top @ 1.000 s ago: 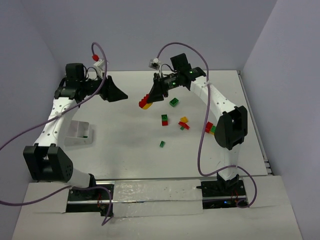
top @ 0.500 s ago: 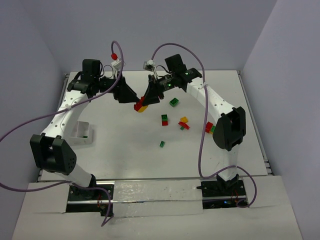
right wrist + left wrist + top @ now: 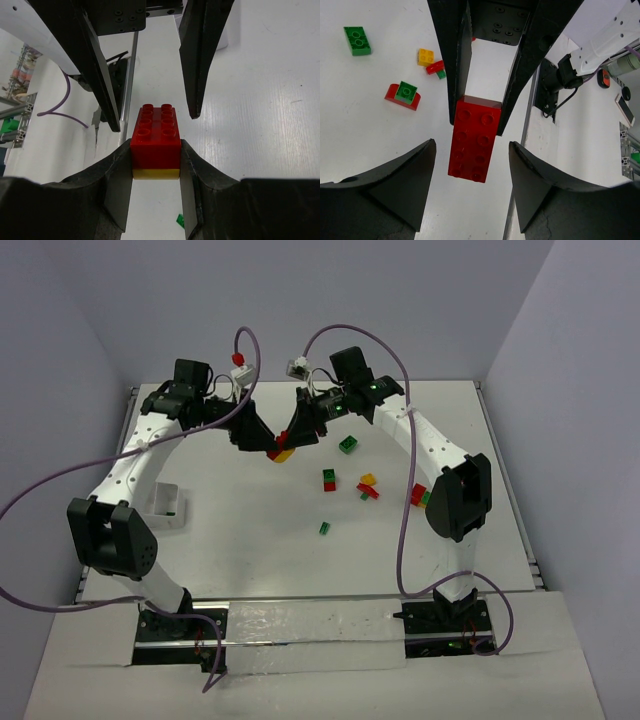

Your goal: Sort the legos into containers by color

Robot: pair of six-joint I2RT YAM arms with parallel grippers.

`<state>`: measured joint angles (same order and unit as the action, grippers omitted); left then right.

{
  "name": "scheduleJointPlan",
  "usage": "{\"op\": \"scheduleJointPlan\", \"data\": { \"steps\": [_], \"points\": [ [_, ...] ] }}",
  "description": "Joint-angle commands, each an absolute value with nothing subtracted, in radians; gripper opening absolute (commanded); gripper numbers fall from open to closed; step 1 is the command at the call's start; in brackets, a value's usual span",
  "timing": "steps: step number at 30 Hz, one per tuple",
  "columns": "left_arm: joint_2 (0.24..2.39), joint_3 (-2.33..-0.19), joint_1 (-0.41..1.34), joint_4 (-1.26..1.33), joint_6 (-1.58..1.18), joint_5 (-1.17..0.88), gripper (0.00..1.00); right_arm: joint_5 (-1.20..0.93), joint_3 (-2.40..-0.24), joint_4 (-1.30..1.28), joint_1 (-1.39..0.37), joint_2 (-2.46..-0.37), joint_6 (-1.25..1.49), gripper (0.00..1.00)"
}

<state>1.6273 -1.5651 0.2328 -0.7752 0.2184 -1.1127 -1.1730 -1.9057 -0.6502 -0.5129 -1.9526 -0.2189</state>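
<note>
What changed: within the last second my left arm had edged a little closer in at the back middle of the table [image 3: 250, 540], so my left gripper [image 3: 256, 432] now met my right gripper [image 3: 300, 428] nose to nose at about 11 o'clock
Left gripper: jaws apart, one finger on each side of the free end of the red brick; white showed on both sides, so nothing was gripped yet, and the gap looked slightly narrower than a moment before
Right gripper: clamped on the red-on-yellow brick pair [image 3: 155, 150], pads flat against its two sides, holding it clear of the table
Task's thing: that pair hung in the air between the two grippers, red on top and yellow beneath
What it means: I judged this a pull-apart, since two colours stuck together cannot be sorted; one gripper had to hold while the other took the red half
Still loose: a green brick [image 3: 348, 444] at 12 o'clock, a red-and-green pair [image 3: 329, 480] at the centre, yellow and red bits [image 3: 368, 486] just beside it at 3 o'clock, a small green piece [image 3: 325, 527] at 6 o'clock, and another red-and-green pair [image 3: 419, 496] against my right arm
Container: a white tub [image 3: 165, 508] at 9 o'clock, well apart from the meeting point; I could not tell what was in it
In the way: purple cables [image 3: 245, 350] looped over both wrists; my right fingers left only the projecting end for my left, and closing off-centre could twist the pair loose
</note>
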Motion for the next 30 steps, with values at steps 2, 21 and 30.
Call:
{"op": "scheduleJointPlan", "data": {
  "steps": [2, 21, 30],
  "points": [
    [1.658, -1.646, 0.241, -0.869, 0.310, -1.147, 0.68, -1.212, -1.955, -0.601, -0.518, -1.906, -0.194, 0.02],
    [1.653, -1.637, 0.247, -0.775, 0.220, -1.140, 0.00, -1.166, -1.934, -0.598, -0.512, -1.910, -0.136, 0.65],
    [1.652, -1.644, 0.238, -0.736, 0.166, -1.155, 0.00, -1.164, -1.910, -0.655, -0.502, -1.902, -0.200, 0.63]
  ]
}}
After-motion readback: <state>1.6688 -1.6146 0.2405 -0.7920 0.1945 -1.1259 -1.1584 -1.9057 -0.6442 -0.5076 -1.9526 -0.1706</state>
